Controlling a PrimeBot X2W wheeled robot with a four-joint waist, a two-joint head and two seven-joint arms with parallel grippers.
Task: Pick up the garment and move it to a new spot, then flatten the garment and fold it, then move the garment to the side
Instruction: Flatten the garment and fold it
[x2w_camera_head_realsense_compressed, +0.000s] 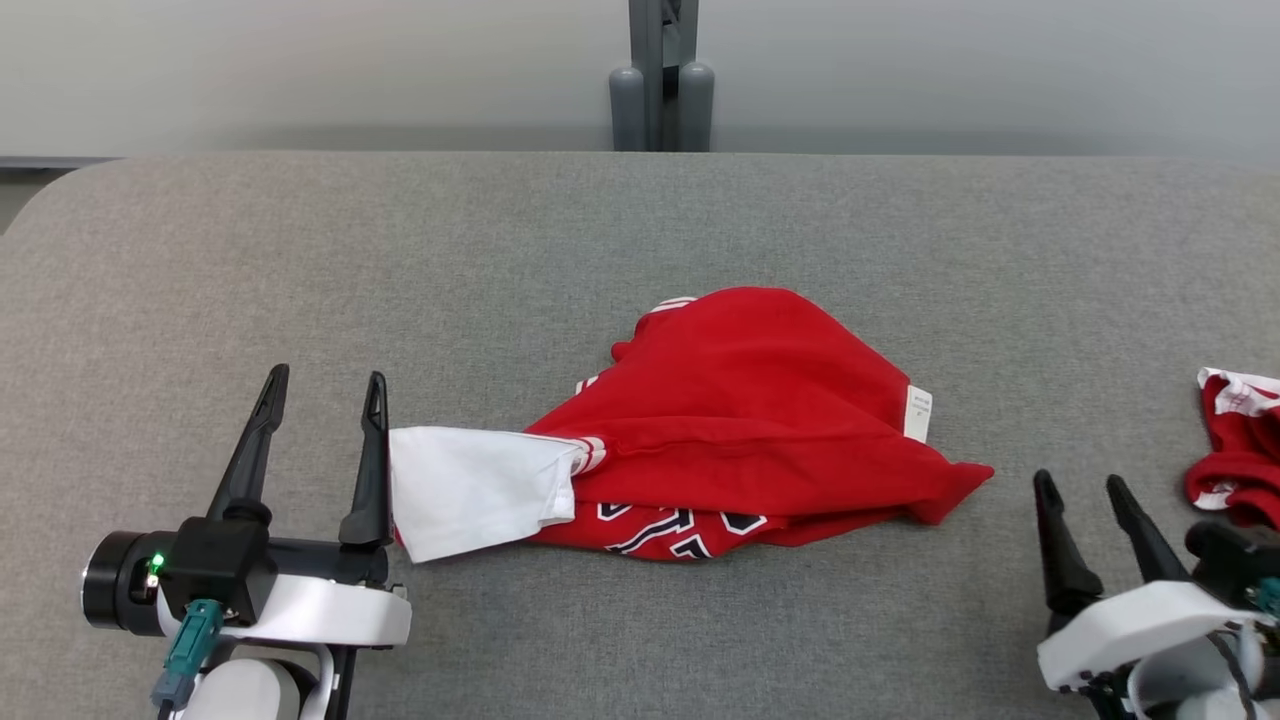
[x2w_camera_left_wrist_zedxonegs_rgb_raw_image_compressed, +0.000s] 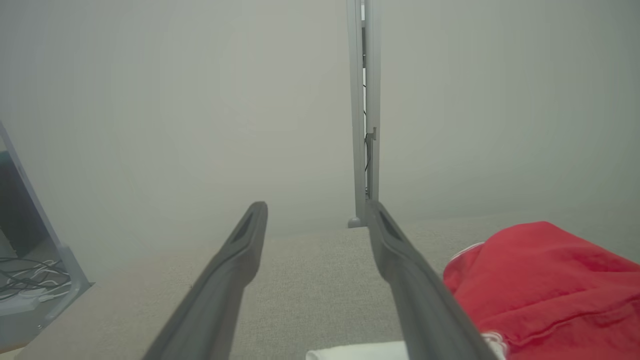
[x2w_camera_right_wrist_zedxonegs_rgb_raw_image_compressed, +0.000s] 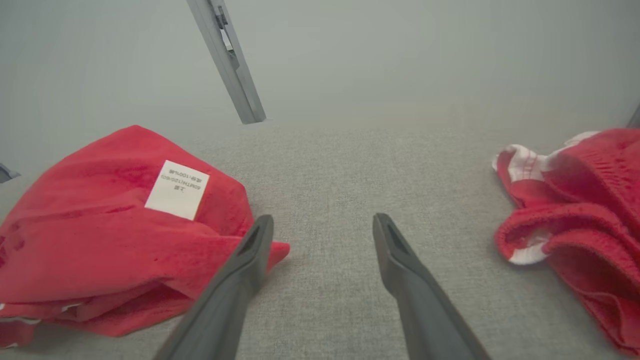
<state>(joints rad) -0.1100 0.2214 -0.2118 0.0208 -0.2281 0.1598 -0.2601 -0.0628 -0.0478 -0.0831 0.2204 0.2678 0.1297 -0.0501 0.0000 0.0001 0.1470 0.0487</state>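
1. I look down on a grey fabric-covered table (x2w_camera_head_realsense_compressed: 600, 230). A crumpled red garment (x2w_camera_head_realsense_compressed: 740, 400) lies a little right of its middle, nearer my edge than the far one.
2. The garment is bunched into a low mound, not flat. A white sleeve (x2w_camera_head_realsense_compressed: 470, 485) sticks out from its left side. Black and white lettering shows along its near edge, and a small white label (x2w_camera_head_realsense_compressed: 918, 412) sits on its right slope.
3. My left gripper (x2w_camera_head_realsense_compressed: 326, 376) is at the lower left with its two dark fingers spread apart, holding nothing. Its inner finger stands just beside the sleeve's left edge; I cannot tell whether they touch.
4. My right gripper (x2w_camera_head_realsense_compressed: 1078, 478) is at the lower right, fingers also spread and empty. It is near the garment's pointed right corner but apart from it.
5. A second red cloth (x2w_camera_head_realsense_compressed: 1235, 460) with white trim lies crumpled at the table's right edge, just beside my right gripper.
6. A grey post (x2w_camera_head_realsense_compressed: 660, 80) rises behind the table's far edge against a pale wall.
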